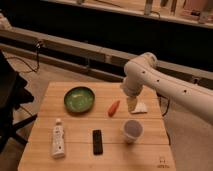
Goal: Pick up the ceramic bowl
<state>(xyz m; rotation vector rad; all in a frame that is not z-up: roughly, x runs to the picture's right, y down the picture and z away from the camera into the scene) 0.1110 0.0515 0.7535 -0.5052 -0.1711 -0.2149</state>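
Nearest, on the front part of the light wooden slatted table [75, 160], lie a white squeeze tube with a pale label [58, 139] at the left and a slim black rectangular remote [98, 141] just right of it. Further right stands a small white cup [132, 130], upright.

Beyond these, at mid-table, a small orange carrot-shaped piece [114, 107] lies tilted. To its left, apart from everything else, sits the wide green glazed ceramic bowl [79, 98], flat on the wood and untouched.

The gripper [131, 103], hanging from the white robot arm [165, 87], hovers well up over the right side of the table, where a small white scrap [140, 107] lies. I cannot tell whether it is open or closed, and it appears to hold nothing.

By my judgement the task is barely begun: the reach across to the bowl, the grasp and the lift all remain.
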